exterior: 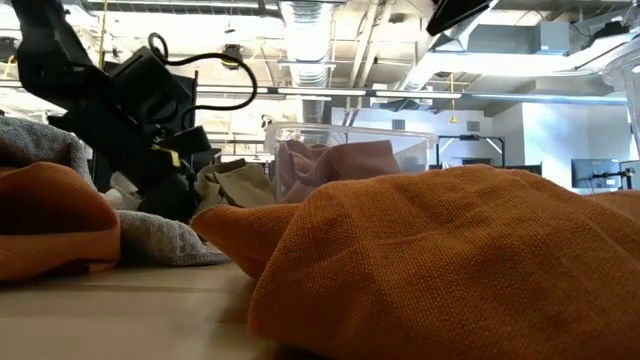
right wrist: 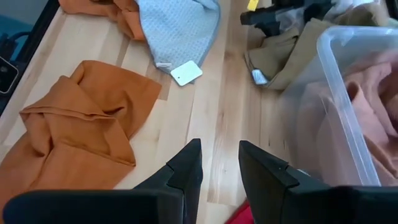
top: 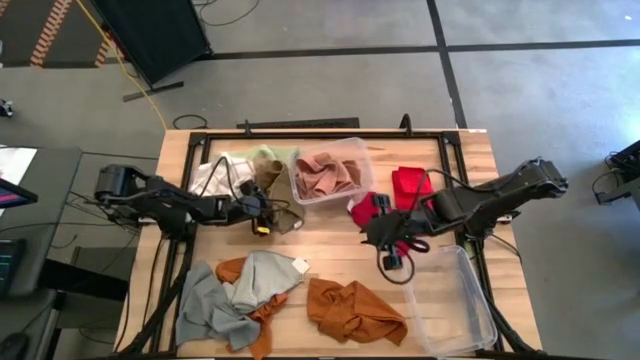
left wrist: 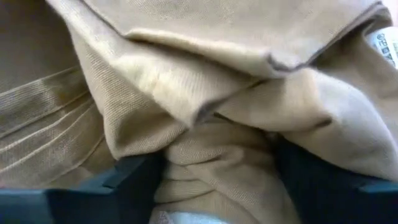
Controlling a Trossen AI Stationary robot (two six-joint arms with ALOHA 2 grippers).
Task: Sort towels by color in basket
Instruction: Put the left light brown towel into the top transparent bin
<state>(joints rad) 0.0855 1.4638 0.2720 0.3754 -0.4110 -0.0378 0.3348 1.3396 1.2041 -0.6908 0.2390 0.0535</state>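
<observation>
Left claw was closing on the tan towel beside the bin. Right claw hung apart over the bench. Low down, an orange towel blocked most of it.

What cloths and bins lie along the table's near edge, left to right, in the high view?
Grey towel → pale blue-grey towel → orange towel → empty clear bin.
</observation>
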